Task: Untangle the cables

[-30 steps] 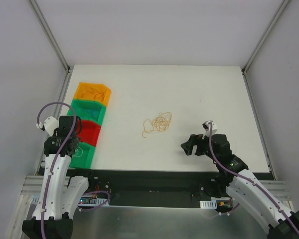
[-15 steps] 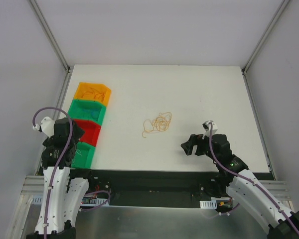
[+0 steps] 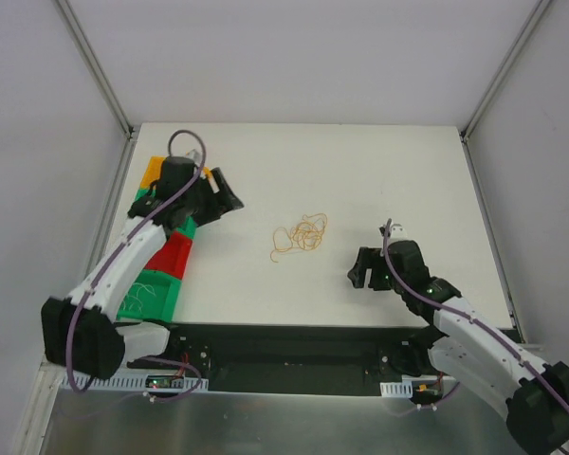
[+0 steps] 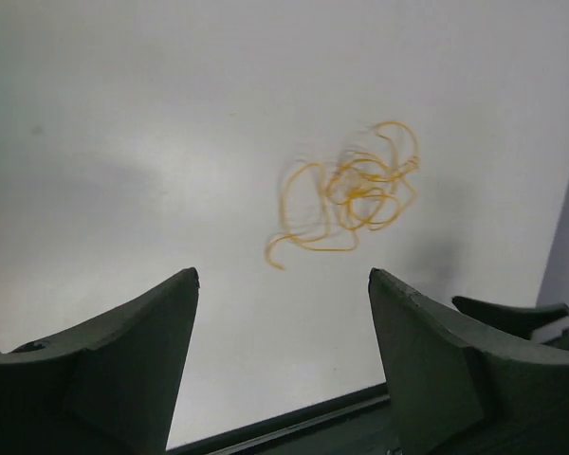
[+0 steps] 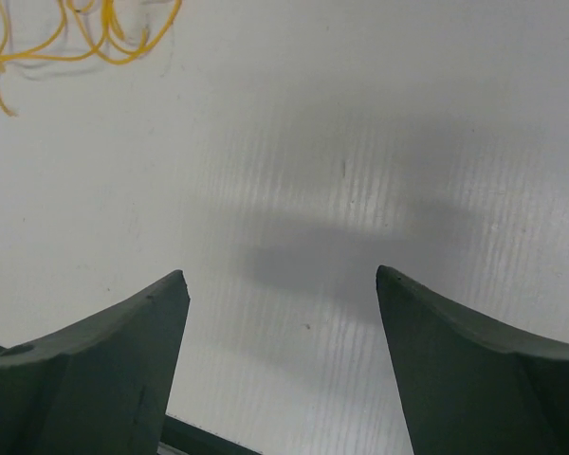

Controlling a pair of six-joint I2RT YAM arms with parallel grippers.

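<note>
Your white tabletop (image 3: 379, 171) sits between pale walls. The loose tangle of thin orange-tan wire cables (image 3: 301, 235) lies near its middle, and nothing touches it. Your left gripper (image 3: 226, 196) hovers toward the left edge, just beside the row of orange, green and red plastic bins (image 3: 174, 254), its jaws spread wide and aimed at the clump. Your right gripper (image 3: 359, 276), also wide and empty, hangs nearer the front edge, probably so each can take one side.
</note>
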